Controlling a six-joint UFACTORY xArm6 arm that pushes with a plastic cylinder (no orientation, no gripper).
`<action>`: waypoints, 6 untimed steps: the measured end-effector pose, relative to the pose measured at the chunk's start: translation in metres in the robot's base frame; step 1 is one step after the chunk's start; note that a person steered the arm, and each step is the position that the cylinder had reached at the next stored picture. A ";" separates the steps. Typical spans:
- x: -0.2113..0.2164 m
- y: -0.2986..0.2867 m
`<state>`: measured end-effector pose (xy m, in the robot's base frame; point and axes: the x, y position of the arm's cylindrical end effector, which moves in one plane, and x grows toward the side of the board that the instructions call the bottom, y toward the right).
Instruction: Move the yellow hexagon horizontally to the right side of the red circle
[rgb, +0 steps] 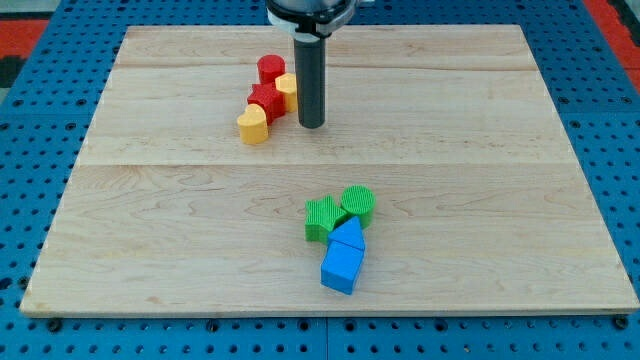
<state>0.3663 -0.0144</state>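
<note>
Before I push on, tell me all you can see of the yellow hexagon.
The yellow hexagon is a small, matte yellow block lying flat near the board's top centre. Only part shows: the rod hides its right side, so its shape is hard to confirm. It looks pressed against the red star on its left and sits just below-right of the red circle. My tip rests immediately to its right, slightly lower; contact cannot be told.
</note>
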 end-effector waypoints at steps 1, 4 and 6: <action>-0.011 0.004; -0.010 -0.054; -0.028 -0.020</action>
